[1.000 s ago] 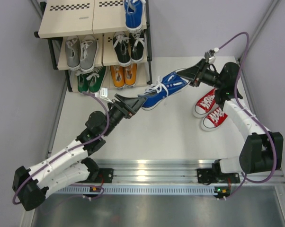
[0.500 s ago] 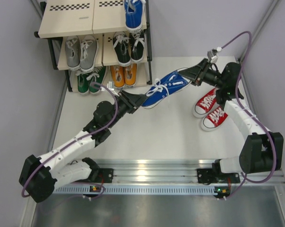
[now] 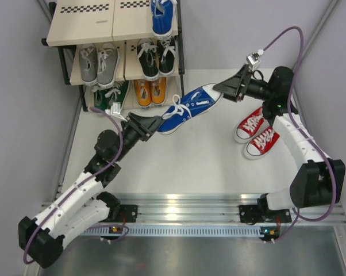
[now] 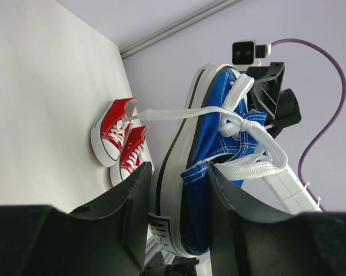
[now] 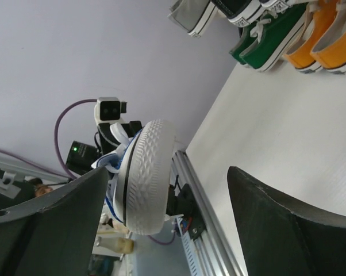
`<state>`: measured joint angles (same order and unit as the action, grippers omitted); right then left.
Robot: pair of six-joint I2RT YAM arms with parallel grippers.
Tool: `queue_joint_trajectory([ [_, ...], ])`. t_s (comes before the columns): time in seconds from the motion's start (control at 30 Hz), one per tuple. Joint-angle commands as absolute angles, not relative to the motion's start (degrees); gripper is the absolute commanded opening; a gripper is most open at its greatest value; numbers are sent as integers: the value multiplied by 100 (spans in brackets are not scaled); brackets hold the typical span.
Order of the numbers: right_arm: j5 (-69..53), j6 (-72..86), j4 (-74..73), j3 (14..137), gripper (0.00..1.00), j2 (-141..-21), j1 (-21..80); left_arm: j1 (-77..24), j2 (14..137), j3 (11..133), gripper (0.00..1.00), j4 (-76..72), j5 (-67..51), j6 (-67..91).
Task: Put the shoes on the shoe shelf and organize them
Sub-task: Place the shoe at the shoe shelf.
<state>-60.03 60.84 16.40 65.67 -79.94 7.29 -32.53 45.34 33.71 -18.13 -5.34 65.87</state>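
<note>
On the white worktop point(image 3: 179, 167), at its far left corner, the three-tier shoe shelf with black tube frame and beige boards point(image 3: 81, 26) is carrying several stored canvas sneakers point(image 3: 157, 57). A blue canvas sneaker with white laces point(image 3: 187, 109) is hanging above the worktop just beside the shelf. A red canvas pair point(image 3: 256, 132) is lying at the right. The left fingers point(image 4: 133, 201) are clenching the blue sneaker's heel. The right fingers point(image 5: 276, 213) are standing released, wide apart around its toe.
</note>
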Motion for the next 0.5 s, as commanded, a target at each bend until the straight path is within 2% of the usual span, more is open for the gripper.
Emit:
queue_joint_trajectory([
  [0.0, -6161, 5450, 1302, 7101, 86, -8016, 659, -3112, 3948, 3524, 0, -1935, -466, 6698],
  [0.13, -6222, 4810, 888, 7513, 95, -7989, 458, -2980, 3595, 3849, 0, -1276, -81, 6426],
  [0.47, -6294, 2736, -692, 7568, 99, -7594, -457, -2962, 4041, 6010, 0, -229, 798, 5415],
])
